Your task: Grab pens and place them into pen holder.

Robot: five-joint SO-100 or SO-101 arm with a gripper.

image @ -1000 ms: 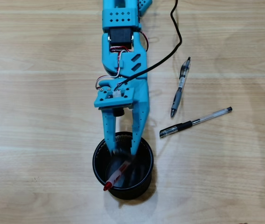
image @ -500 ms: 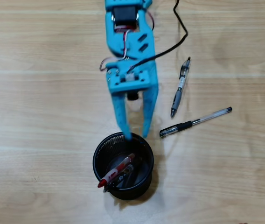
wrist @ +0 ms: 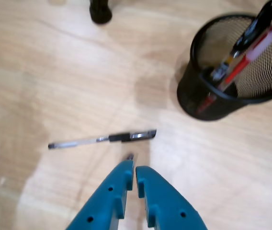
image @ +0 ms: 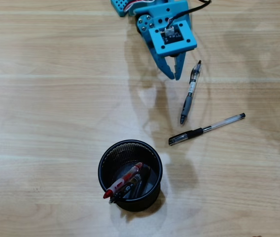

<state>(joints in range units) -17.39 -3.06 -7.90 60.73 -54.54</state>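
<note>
1. In the overhead view the pen holder (image: pixel 130 175) stands low and left of centre on the wooden table (image: pixel 41 98), the clear pen's capped end close to its right rim.
2. Two pens lean inside it: the red pen (image: pixel 122 180), its tip poking over the lower-left rim, and the black pen (image: pixel 132 185) just beside it. The wrist view shows the same cup (wrist: pixel 236 67) at upper right with the red pen (wrist: pixel 251 50) and black pen (wrist: pixel 251 28) slanting out of it.
3. Right of the holder, the clear pen with black cap (image: pixel 206 129) lies flat on the table, slanting up to the right.
4. Above it, the grey-blue pen (image: pixel 190 92) lies nearly upright in the picture, its lower tip near the clear pen but apart from it.
5. Nothing lies between the loose pens and the holder.
6. The arm reaches in from the top edge; its gripper (image: pixel 173 75) points down, just left of the grey-blue pen's upper end. In the wrist view the fingertips nearly touch, so the gripper (wrist: pixel 135 168) is closed and empty.
</note>
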